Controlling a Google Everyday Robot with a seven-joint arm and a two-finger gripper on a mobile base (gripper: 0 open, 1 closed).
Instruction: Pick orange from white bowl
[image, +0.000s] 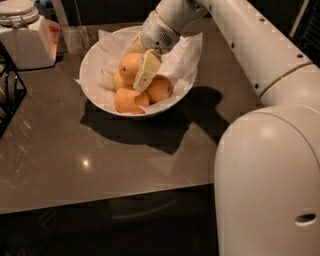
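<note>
The white bowl (95, 55) stands on the table at the back centre, lined with crinkled white paper and holding several oranges. The orange (130, 65) lies on top of the pile. My gripper (142, 75) reaches down into the bowl from the upper right. Its cream-coloured end rests against the right side of that top orange, between it and the orange at the right (161, 89). Two more oranges lie lower, at the front (129, 101) and partly hidden at the left (118, 80).
A white lidded jar (20, 12) on a white box (30, 42) stands at the back left. A clear glass (75, 40) stands beside it. A black wire rack (7, 95) is at the left edge. My white arm and base (270, 165) fill the right side.
</note>
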